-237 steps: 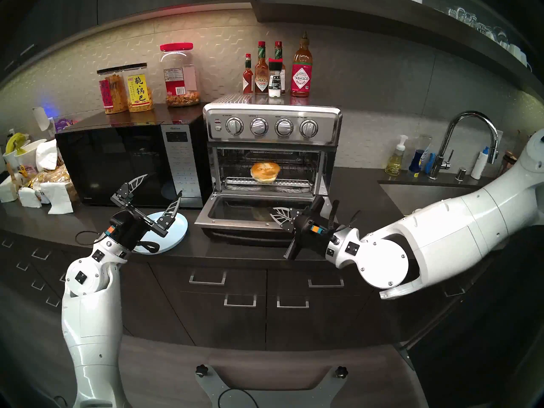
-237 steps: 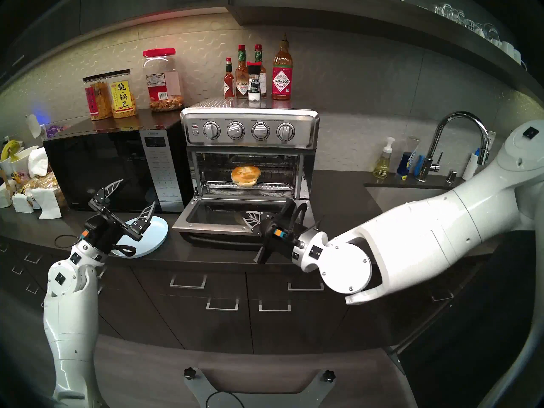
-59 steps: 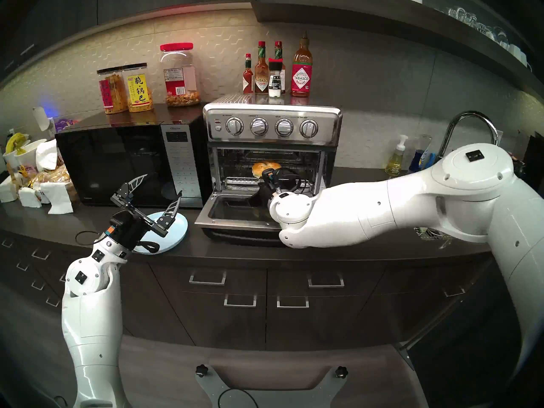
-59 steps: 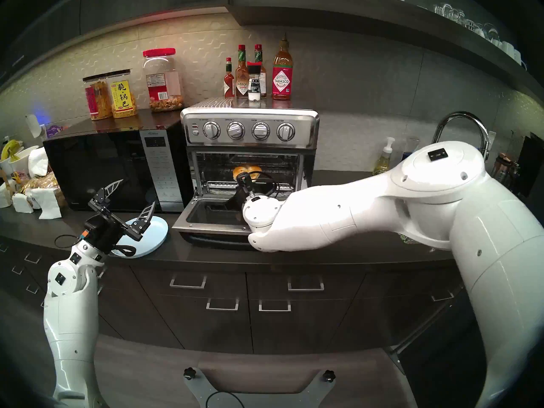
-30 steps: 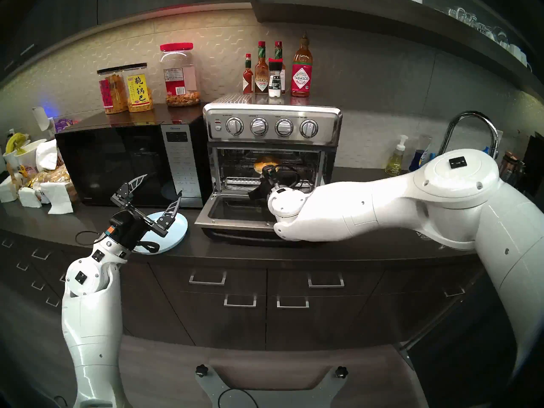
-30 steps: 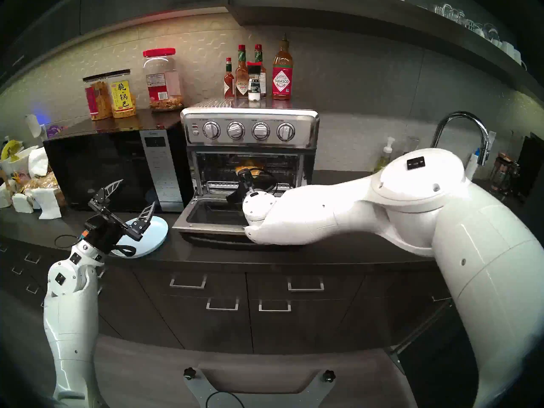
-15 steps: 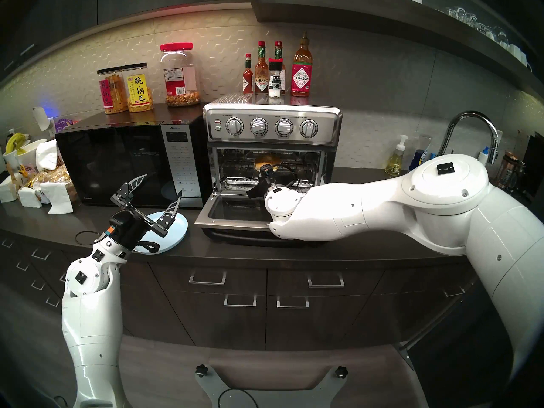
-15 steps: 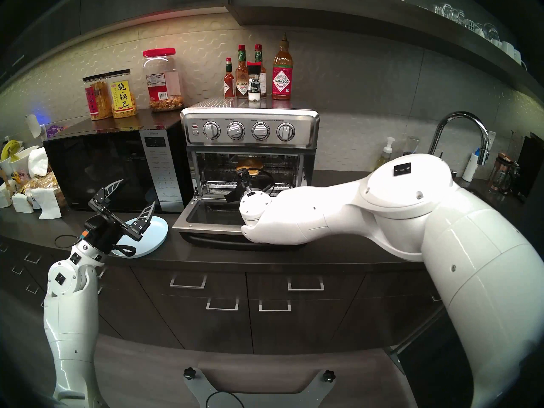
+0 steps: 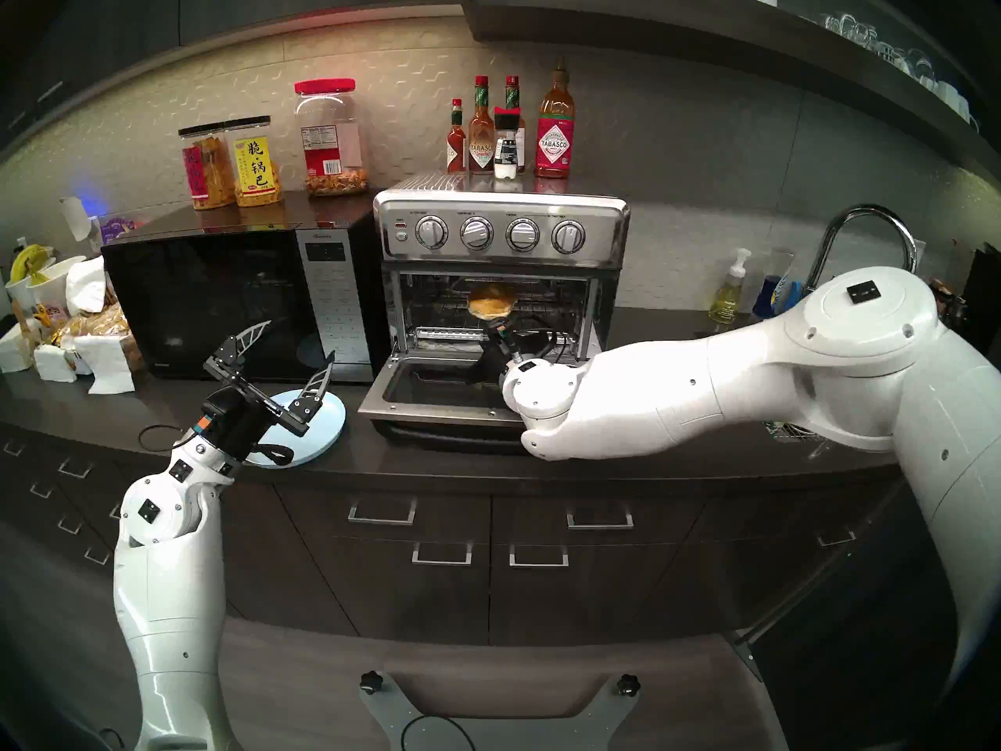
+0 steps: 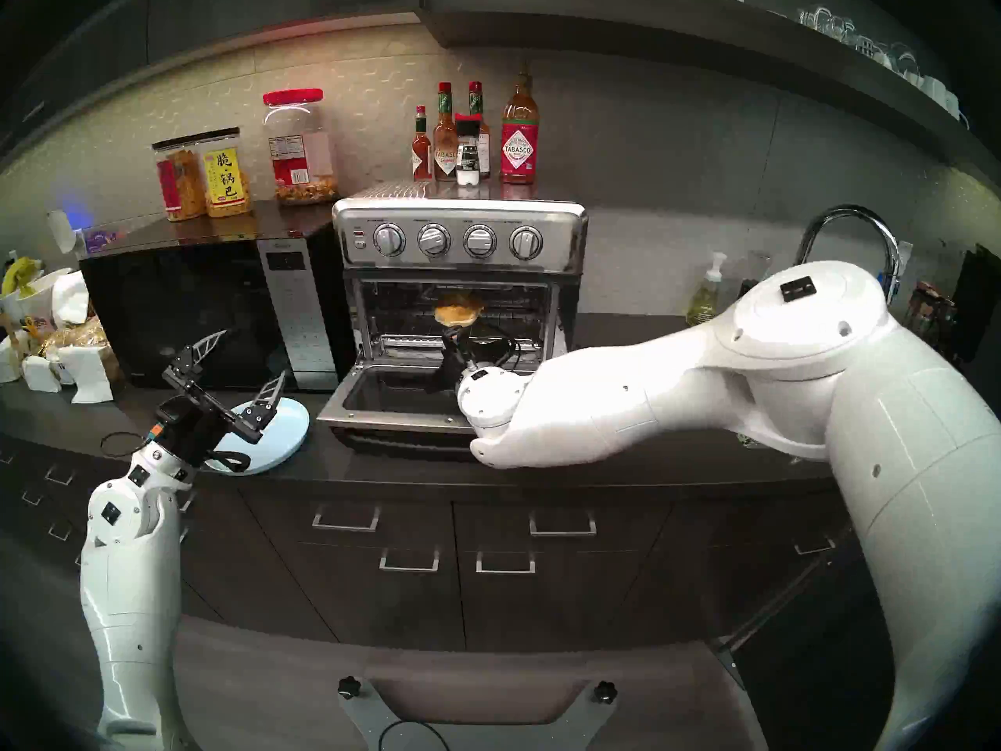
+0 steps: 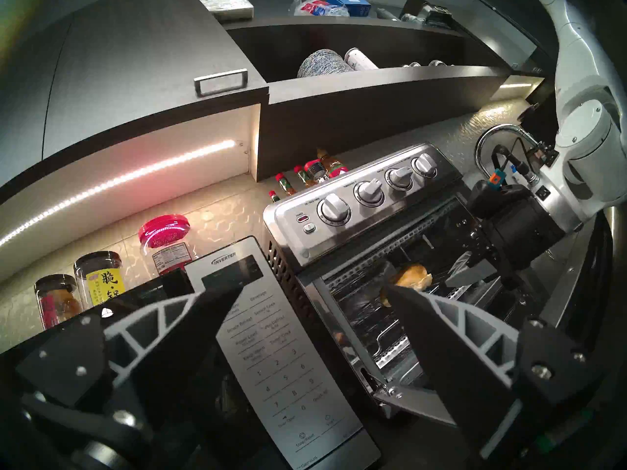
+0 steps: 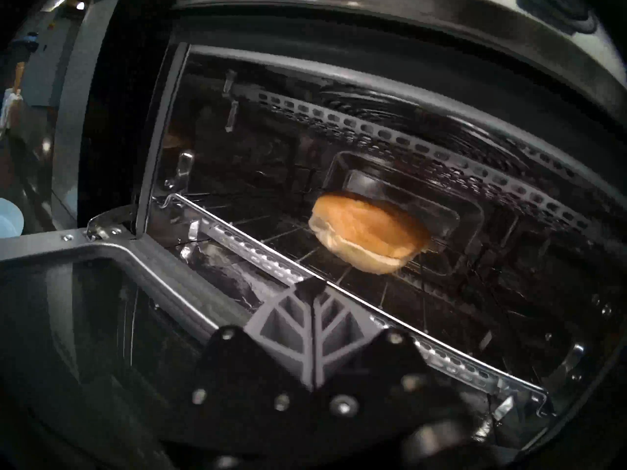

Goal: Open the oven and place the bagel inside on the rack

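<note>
Presently catalogued, item by item.

Oven [image 9: 501,229]: brushed steel, four knobs, standing on the bench [image 9: 433,462] just beside a black microwave [image 9: 238,305]. Its drop-down door [image 9: 439,392] lies fully open and about level.

Rack [image 12: 339,255]: thin wire grid spanning the cavity, above a foil-lined tray [image 12: 220,272] with a slotted front rail.

Bagel [image 9: 490,303]: golden-brown, glossy, lying flat on the rack toward the back of the cavity, about midway across. Handling, as judged: light, soft and springy under a firm crust, smooth on top. It would dent under a hard pinch and could skid on the wires if nudged. Best hold would be across its outer rim, one finger on each side, with modest pressure; the centre hole looks too small to use.

Right gripper [image 12: 314,310]: fingers pressed together, holding nothing, tips over the rack's front edge at the cavity mouth, apart from the bagel. Its arm reaches in above the open door.

Left gripper [image 9: 284,362]: jaws spread wide, empty, hanging over a pale blue plate [image 9: 325,433] on the bench, well apart from the oven.

Status, as judged: bagel placed on the rack and door open, so the task looks essentially done.
</note>
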Robot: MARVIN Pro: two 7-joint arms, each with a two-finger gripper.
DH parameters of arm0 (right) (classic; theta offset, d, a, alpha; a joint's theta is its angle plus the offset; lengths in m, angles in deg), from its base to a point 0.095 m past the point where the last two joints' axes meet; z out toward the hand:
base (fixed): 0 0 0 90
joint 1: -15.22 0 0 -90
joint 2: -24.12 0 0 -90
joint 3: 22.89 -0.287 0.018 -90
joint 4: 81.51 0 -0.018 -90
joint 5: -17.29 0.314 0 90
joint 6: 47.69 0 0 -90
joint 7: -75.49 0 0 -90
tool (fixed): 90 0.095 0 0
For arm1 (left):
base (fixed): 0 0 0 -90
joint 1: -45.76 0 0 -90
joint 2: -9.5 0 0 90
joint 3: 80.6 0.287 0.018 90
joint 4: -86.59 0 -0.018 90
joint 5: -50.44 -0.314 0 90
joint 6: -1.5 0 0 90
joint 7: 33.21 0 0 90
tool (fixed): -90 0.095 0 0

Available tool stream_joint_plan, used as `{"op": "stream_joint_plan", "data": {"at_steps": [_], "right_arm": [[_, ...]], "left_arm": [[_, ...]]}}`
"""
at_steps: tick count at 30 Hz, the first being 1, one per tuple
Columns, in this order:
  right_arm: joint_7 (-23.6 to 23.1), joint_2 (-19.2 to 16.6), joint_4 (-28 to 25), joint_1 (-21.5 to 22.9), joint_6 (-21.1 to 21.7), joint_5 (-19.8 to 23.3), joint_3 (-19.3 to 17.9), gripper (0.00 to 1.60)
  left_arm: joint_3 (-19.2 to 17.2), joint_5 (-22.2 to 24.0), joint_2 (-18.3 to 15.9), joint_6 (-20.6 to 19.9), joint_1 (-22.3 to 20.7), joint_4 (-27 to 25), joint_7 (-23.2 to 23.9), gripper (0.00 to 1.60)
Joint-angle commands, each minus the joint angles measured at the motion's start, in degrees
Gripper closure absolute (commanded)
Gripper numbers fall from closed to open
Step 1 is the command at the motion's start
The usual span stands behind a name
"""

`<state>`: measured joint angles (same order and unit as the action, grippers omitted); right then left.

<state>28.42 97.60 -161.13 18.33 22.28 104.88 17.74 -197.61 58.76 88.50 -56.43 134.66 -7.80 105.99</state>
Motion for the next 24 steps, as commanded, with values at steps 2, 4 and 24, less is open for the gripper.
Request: {"op": "stream_joint_plan", "data": {"at_steps": [2, 4, 24], "right_arm": [[1.77, -7.11, -7.56, 6.77, -3.73, -3.19, 3.71, 1.60], [2.36, -7.97, -9.09, 7.31, -4.52, -4.44, 4.55, 1.60], [6.75, -21.33, -31.40, 17.56, -5.92, -23.99, 16.18, 1.60]], "left_arm": [[0.10, 0.24, -0.11, 0.15, -0.54, -0.82, 0.03, 0.00], [0.10, 0.24, -0.11, 0.16, -0.55, -0.81, 0.03, 0.00], [0.10, 0.27, -0.10, 0.17, -0.54, -0.86, 0.04, 0.00]]}}
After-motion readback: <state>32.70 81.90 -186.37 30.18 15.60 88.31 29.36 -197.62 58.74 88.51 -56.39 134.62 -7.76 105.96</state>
